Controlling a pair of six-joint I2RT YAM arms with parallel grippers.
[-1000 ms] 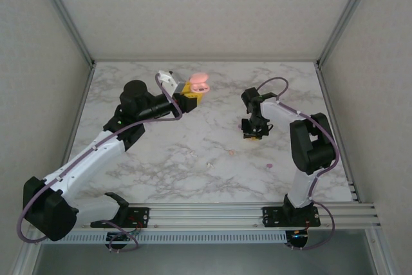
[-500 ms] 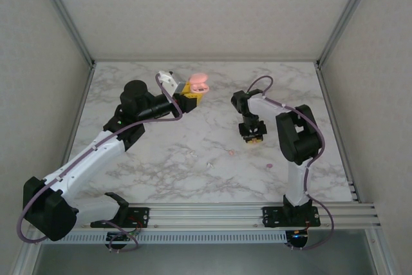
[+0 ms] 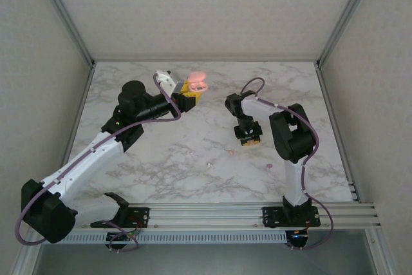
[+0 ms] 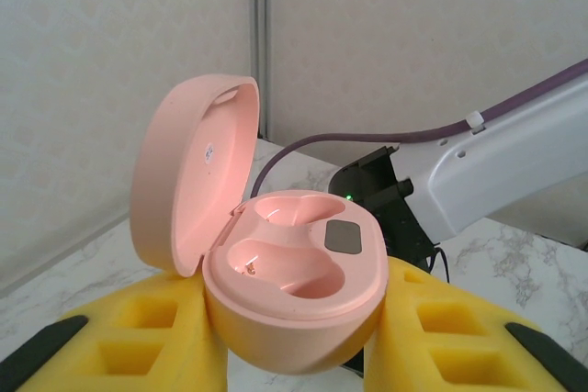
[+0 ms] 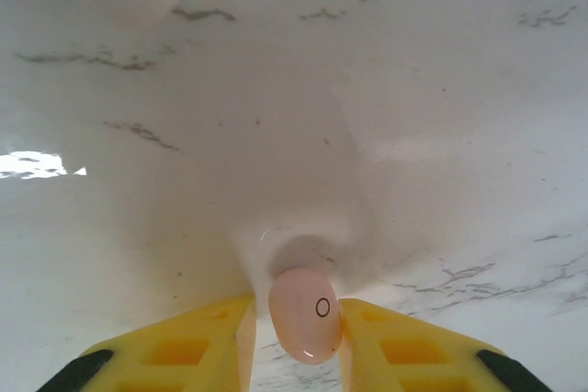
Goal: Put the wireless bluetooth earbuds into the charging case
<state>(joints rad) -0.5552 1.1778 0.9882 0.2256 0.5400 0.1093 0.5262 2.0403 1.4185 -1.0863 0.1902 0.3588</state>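
**Top external.**
- Left gripper [image 3: 191,93], yellow foam-padded fingers, clamped on a pale-pink glossy plastic charging case [image 3: 198,82]. Lid up, raised over the far-left part of the grey-veined white marble table [image 3: 161,172].
- Right gripper [image 3: 248,138] low over the table's centre-right, well apart from the case.
- Loose on the marble: a tiny peach bud [image 3: 231,152] near the right gripper, a whitish bud [image 3: 209,165] nearer the bases, and a purple bud [image 3: 269,166] to the right.

**Left wrist.**
- Charging case [image 4: 294,273] wedged between the two fingers of the left gripper [image 4: 294,328].
- Hinged lid [image 4: 188,181] standing open at the left.
- Two moulded wells, both apparently empty, with a dark rectangular patch [image 4: 342,237] to their right.
- White link of the right arm [image 4: 496,162] behind.

**Right wrist.**
- Pale peach-pink earbud [image 5: 308,305]: smooth, glossy pebble form with a small ringed dot on its face.
- Seated between the yellow fingertips of the right gripper [image 5: 297,323], touching one finger, with a sliver of gap at the other.
- Clamped or merely bracketed: cannot tell.
- Soft shadow on the marble beyond it. Resting or lifted: unclear.

**Handling (judged).**
- Very light, rigid and slick-shelled. The rounded form is liable to squirt or roll from the pads.
- Best taken across the broad middle with gentle, even pressure.
- Not delicate, but easily dropped and lost.
- Needs turning to match a well before seating.
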